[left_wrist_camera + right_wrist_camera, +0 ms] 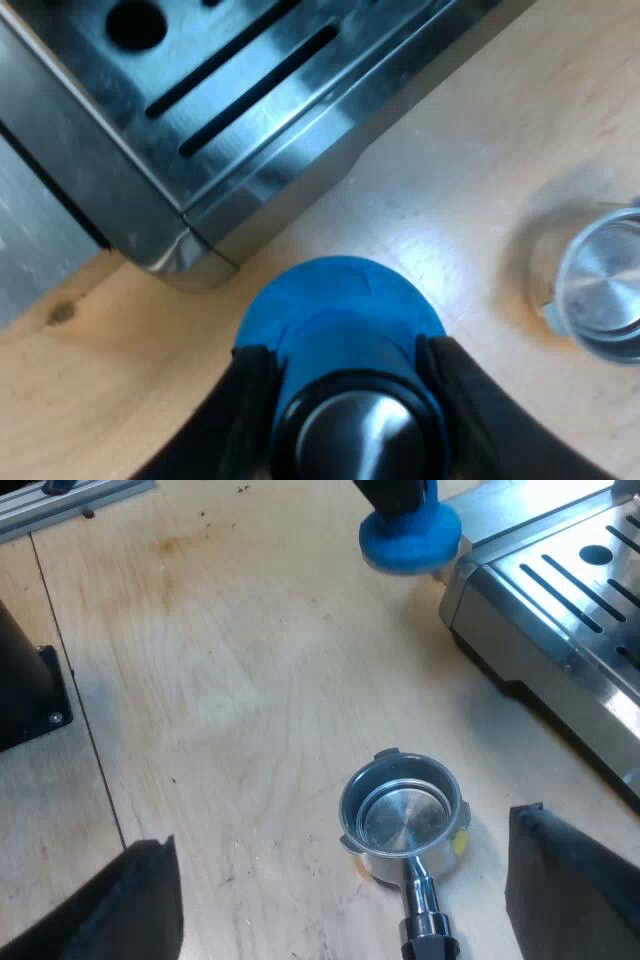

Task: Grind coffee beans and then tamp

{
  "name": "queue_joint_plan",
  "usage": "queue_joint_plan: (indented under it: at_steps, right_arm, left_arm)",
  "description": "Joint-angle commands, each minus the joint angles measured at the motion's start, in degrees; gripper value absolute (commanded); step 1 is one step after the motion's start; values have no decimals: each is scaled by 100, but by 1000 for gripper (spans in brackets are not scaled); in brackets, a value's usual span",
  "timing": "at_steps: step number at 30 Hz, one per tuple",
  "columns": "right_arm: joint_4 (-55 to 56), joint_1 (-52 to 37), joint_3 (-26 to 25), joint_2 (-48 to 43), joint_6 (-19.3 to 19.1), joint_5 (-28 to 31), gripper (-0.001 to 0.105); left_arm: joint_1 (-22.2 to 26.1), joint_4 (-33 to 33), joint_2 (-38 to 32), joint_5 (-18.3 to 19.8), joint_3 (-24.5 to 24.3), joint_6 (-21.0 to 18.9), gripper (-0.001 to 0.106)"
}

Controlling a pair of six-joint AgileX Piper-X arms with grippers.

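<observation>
Table (250, 680) | left tool (345, 370) grips blue tamper (340, 300) | holder (400, 815) (basket up) below right tool (355, 895)

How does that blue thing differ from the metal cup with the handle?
The blue tamper is solid and clamped in the left gripper; the metal holder is a hollow, empty cup lying loose on the table below the open right gripper. The tamper is blue, the holder bare metal. Both are round.

Looks like a lab workbench: bare plywood surface (250, 680), aluminium rail (60, 505) at its edge, black bolted mount (22, 680), steel espresso machine (560, 590).
</observation>
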Motion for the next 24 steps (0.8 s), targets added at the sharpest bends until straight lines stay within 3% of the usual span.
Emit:
queue_joint_plan:
  at_steps: [1, 8, 16, 24]
  right_arm:
    - [-80, 10, -15, -15, -14, -35, 69]
    - [-80, 10, -15, -15, -14, -35, 69]
    - [-80, 10, -15, -15, -14, -21, 69]
    - [-80, 10, -15, -15, -14, -21, 69]
  left_arm:
    - [10, 163, 157, -23, -43, 7, 0]
    - [10, -177, 306, -23, 438, -6, 0]
    - [10, -1227, 306, -23, 1356, -218, 0]
    - [10, -1786, 306, 25, 1831, -218, 0]
